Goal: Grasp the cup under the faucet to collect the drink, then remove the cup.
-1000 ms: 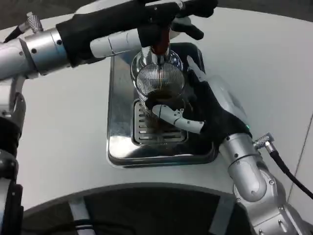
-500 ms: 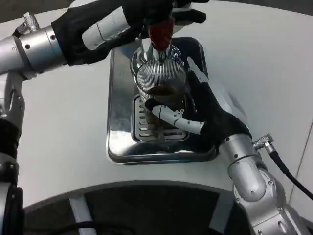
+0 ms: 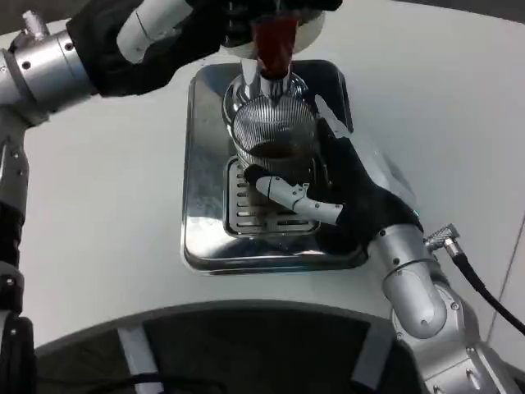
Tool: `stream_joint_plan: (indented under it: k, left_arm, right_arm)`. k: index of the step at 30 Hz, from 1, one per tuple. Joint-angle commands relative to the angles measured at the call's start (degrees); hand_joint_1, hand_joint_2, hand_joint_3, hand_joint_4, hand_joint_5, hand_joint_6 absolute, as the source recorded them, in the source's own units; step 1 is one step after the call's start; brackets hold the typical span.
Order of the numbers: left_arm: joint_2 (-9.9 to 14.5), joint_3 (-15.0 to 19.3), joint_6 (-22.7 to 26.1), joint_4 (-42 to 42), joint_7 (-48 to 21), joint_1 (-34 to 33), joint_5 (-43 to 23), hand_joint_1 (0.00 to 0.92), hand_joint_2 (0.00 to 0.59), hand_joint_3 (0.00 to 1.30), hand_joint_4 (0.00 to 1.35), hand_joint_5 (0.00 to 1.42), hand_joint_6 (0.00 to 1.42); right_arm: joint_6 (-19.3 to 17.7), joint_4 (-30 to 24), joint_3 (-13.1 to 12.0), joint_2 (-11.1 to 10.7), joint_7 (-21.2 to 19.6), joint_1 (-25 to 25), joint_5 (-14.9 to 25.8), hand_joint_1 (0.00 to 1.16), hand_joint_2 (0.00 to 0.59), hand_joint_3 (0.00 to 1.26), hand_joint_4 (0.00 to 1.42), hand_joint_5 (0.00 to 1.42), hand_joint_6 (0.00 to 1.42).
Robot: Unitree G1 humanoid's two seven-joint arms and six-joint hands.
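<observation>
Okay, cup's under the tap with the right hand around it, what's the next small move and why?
Probably hold steady a little longer. The right hand grips the ribbed glass cup above the drip tray, directly beneath the faucet, where the left hand sits at the tap. Dark drink shows inside, apparently only partway up, so pulling away now seems premature.

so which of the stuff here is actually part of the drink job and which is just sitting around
In the job:
ribbed glass cup, dark drink inside
right hand gripping the cup
red tap handle
left hand at the tap handle
steel drip tray

Just around:
white table
black cable
</observation>
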Motion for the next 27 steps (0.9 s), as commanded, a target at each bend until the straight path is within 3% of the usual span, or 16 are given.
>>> stream_joint_plan:
  k: [1, 18, 27]
  left_arm:
    - [0.93, 0.97, 2.26, -3.24, -0.52, 1.32, -1.52, 0.0, 0.08, 0.01, 0.0, 0.09, 0.04]
    - [3.94, 3.84, 9.49, -14.32, 1.65, 8.25, -4.02, 0.0, 0.081, 0.04, 0.0, 0.13, 0.05]
    - [5.2, 4.82, 11.06, -17.06, 3.13, 12.24, -4.14, 0.0, 0.082, 0.05, 0.01, 0.16, 0.07]
  right_arm:
    - [0.12, 0.22, 0.16, 0.19, -0.61, 0.06, 0.28, 0.44, 0.188, 0.0, 0.0, 0.0, 0.0]
    - [0.23, -1.57, 0.27, 0.2, 0.04, 0.34, 0.59, 0.44, 0.188, 0.0, 0.0, 0.0, 0.0]
    - [0.86, -3.37, 0.83, 0.63, 0.42, 0.72, 0.5, 0.44, 0.188, 0.0, 0.0, 0.0, 0.0]
